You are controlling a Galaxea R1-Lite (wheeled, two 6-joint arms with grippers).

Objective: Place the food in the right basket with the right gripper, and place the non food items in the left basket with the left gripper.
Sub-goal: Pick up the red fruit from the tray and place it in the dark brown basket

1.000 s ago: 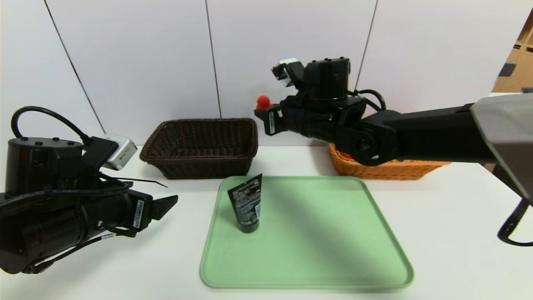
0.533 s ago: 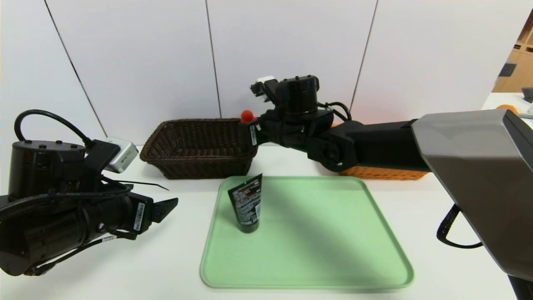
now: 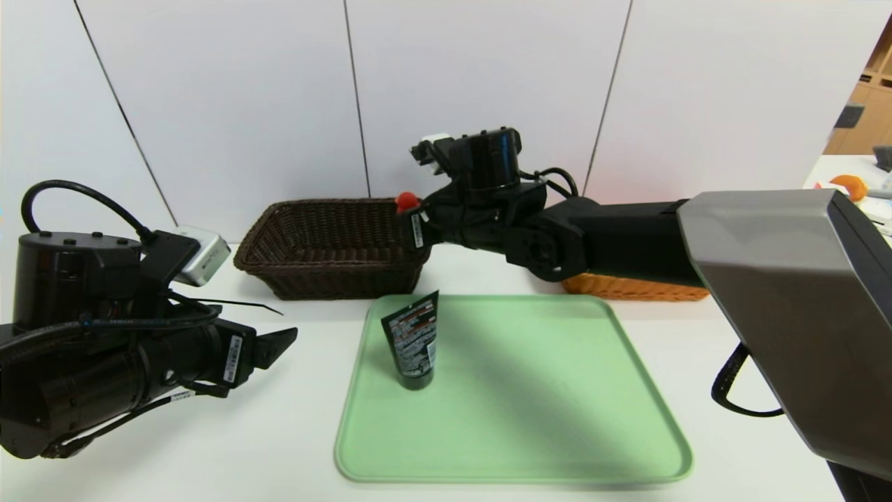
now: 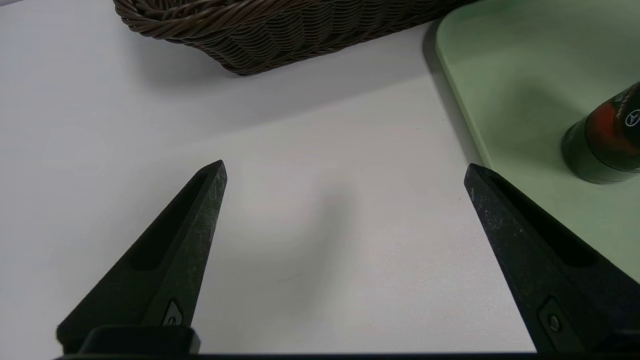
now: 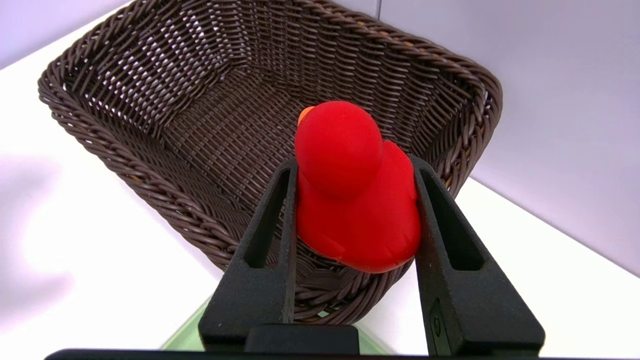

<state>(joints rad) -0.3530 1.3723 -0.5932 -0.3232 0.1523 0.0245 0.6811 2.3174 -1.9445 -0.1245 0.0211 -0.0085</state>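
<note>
Gripping a red rubber duck [image 5: 357, 200] with an orange beak, we hold our right gripper [image 5: 356, 165] over the right-hand end of the dark brown wicker basket [image 3: 334, 268]; its two black fingers are closed on the duck, one pressed against each side, with only the width of the toy between them; the duck's round head pokes up above its body, and the woven floor of the basket shows beneath it

Our right arm [image 3: 627, 240] reaches across from the right, passing in front of an orange wicker basket [image 3: 634, 287], which it partly hides; we cannot tell what that basket holds

Our left gripper [image 4: 345, 165] hangs over the white table [image 4: 320, 280], to the left of a pale green tray [image 3: 543, 418] and nearer to us than the brown basket; its fingers are spread wide apart, with nothing between them

On the left part of the tray stands a black squeeze tube [image 3: 412, 341], cap down and leaning a little, its flat end up and small print on the side facing us; the brown basket sits behind the tray toward the left, the orange one behind it toward the right, and a white panelled wall [image 3: 481, 84] closes off the back
</note>
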